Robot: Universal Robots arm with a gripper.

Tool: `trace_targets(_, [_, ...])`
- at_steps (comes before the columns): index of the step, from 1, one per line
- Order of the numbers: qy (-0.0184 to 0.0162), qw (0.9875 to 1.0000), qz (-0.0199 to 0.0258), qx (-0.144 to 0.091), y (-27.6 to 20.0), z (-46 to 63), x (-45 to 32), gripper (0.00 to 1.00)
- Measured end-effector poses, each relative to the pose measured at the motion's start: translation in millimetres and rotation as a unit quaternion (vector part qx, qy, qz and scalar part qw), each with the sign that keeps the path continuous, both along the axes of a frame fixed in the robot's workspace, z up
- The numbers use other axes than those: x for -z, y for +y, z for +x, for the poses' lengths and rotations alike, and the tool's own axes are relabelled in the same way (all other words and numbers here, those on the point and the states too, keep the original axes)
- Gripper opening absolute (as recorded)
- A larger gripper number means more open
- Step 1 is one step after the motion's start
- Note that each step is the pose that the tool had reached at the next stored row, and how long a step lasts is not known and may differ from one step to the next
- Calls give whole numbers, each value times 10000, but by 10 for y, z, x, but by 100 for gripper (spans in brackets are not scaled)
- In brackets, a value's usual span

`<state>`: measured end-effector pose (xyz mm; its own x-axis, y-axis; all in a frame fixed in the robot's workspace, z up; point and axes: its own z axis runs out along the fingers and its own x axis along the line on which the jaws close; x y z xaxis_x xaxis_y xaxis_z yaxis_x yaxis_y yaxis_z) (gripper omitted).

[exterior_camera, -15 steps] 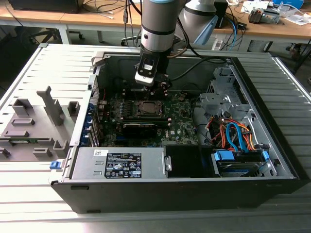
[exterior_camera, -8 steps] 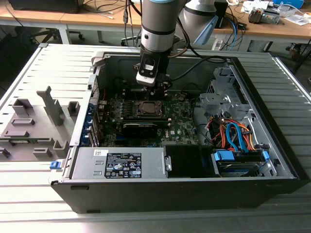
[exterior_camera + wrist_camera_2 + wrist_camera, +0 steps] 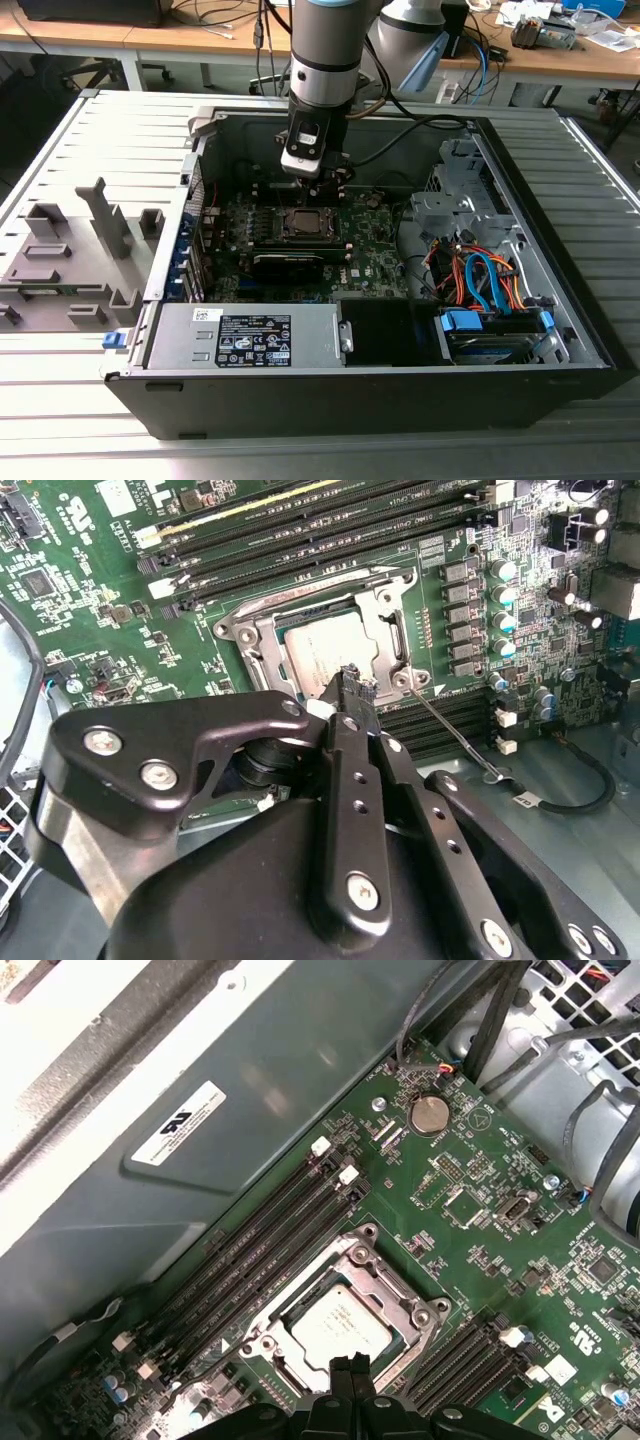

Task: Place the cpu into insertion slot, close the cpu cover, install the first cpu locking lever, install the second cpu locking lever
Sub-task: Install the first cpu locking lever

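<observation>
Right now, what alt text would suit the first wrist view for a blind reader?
The cpu lies seated in a green motherboard, with the silvery cpu cover lying flat around it. The black gripper is poised beside the cover, with memory slots on either side.

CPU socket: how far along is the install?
Partly done: the cpu is seated, and the cpu cover lies closed over its edges. In hand: the gripper, shut, is at the cover's edge. Left: one locking lever sticks out unlatched; I cannot tell the other lever's state.
</observation>
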<state>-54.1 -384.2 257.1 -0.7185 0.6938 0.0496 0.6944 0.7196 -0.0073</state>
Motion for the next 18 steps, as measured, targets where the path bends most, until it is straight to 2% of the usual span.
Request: trace_targets(18, [0, 10000, 0, -84, 0, 0, 0, 11])
